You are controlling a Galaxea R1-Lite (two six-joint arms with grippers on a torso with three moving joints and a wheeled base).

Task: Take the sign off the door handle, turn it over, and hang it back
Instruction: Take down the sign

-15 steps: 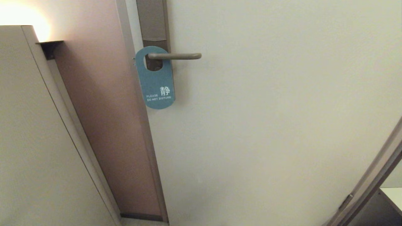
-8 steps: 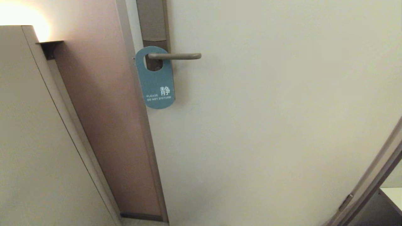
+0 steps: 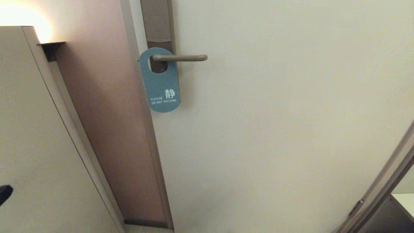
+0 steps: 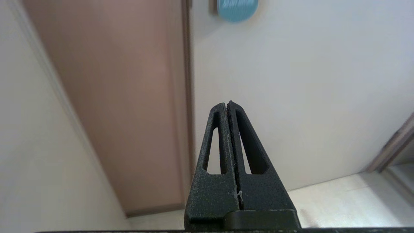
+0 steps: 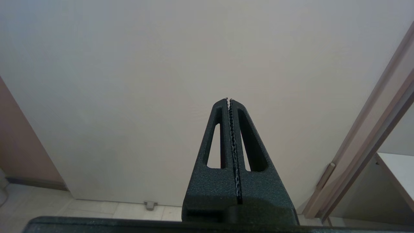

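The sign [image 3: 160, 81] hangs on the door handle [image 3: 179, 58], teal side out, white "PLEASE DO NOT DISTURB" lettering low on it. Its hole is looped over the handle close to the brown backplate [image 3: 157, 22], at the left edge of the pale door [image 3: 275, 129]. Its long axis runs up-down, slightly tilted, rounded bottom end hanging free against the door. The handle points right from the plate, so the sign has to slide off to the right.

The left gripper [image 4: 228, 106] has both fingers pressed together, holding nothing. In the head view only a dark sliver shows at the far left edge, low down, probably part of the left arm [image 3: 5, 193] but too little shows to be sure. From the left wrist view the sign's bottom end [image 4: 237, 9] sits up and far ahead of the fingertips, a bit to the right, well apart, nothing touching.

The right gripper [image 5: 229, 101] is also closed tight and empty, facing bare door with no sign in its view.

The left arm looks nearer, since the sign is on the left side of the door. Task not started: the sign is untouched. The next move likely needs the left gripper to rise toward the free bottom end and open before pinching the flat card edge-on.
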